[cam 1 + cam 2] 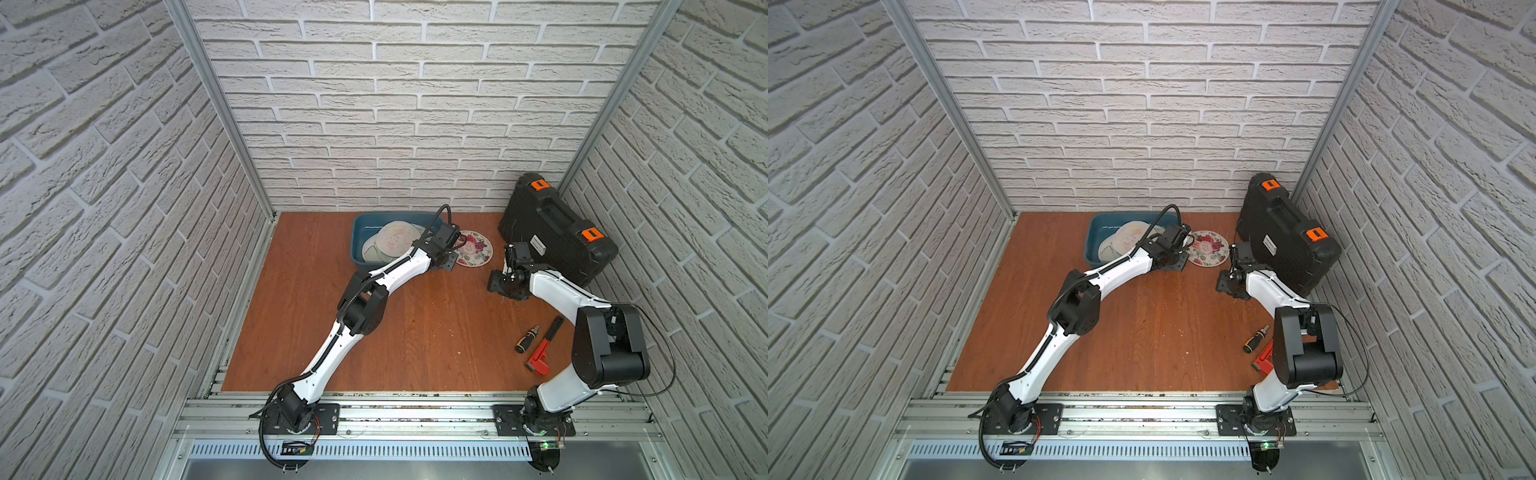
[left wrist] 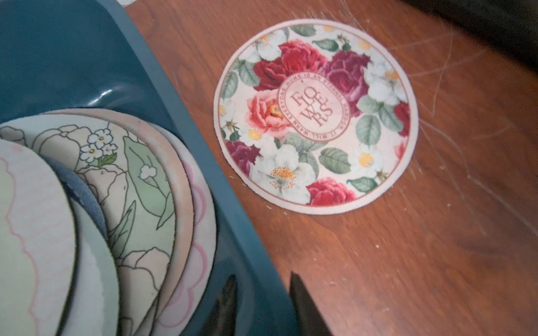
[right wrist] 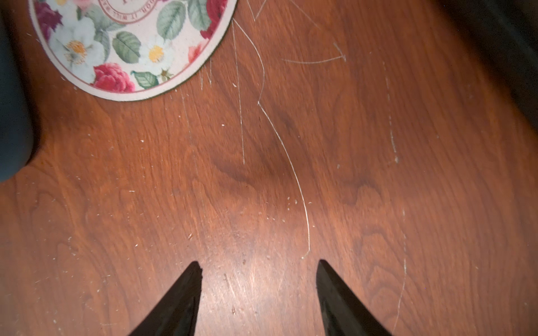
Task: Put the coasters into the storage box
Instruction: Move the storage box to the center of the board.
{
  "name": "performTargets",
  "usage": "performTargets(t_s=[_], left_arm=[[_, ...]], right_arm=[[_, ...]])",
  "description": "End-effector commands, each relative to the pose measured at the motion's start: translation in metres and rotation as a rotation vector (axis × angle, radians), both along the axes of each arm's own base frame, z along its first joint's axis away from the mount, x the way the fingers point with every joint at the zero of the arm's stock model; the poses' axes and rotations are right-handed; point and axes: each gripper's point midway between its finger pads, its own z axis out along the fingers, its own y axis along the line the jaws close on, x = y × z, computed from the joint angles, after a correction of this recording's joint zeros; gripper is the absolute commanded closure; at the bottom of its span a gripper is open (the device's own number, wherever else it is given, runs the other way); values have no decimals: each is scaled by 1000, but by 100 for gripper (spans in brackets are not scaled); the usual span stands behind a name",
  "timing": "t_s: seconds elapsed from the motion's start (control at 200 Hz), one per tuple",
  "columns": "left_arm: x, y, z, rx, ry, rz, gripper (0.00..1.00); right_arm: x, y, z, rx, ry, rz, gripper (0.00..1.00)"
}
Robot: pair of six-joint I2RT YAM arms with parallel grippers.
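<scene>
Coasters (image 1: 390, 243), thin round mats in pale pastel prints, lie overlapped and tilted inside the shallow teal-blue rectangular plastic storage box (image 1: 360, 232). The left wrist view shows a line-drawn flower one (image 2: 131, 189) on a pink-scalloped one, with a blue edge tucked among them. One more round coaster printed with red roses and white blossoms (image 1: 473, 248) lies flat on the reddish-brown wooden table (image 1: 415, 324). It is just outside the box, close to its wall but apart from it, and shows in both top views.

The left gripper (image 2: 262, 282) sits at that same wall of the box. Its jaws are narrow, one black fingertip on each side of the wall. They do not pinch it yet.

The right gripper (image 3: 259, 263) hangs low over bare table beyond the rose coaster from the box. Its jaws are well apart with only wood between them.

Further from the box on that side stands a black plastic hard case with orange latches (image 1: 552, 232). Well away from the box lie a black-and-yellow stubby screwdriver (image 1: 527, 338) and a red pipe wrench (image 1: 542, 353).
</scene>
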Motion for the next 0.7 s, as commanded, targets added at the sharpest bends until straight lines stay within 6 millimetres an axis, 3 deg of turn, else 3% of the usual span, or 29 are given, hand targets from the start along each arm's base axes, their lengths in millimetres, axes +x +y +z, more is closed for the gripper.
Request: performTargets(t_s=[0.0, 0.115, 0.335, 0.695], left_arm=[[-5, 32, -22, 112, 41, 58, 86], [-8, 44, -24, 128, 44, 77, 100], [-13, 87, -30, 173, 60, 157, 100], [-27, 192, -33, 300, 66, 308, 100]], right_arm=[[6, -1, 15, 1, -53, 1, 37], [5, -1, 15, 1, -52, 1, 37], [4, 1, 13, 8, -50, 3, 37], [5, 1, 16, 8, -54, 10, 37]])
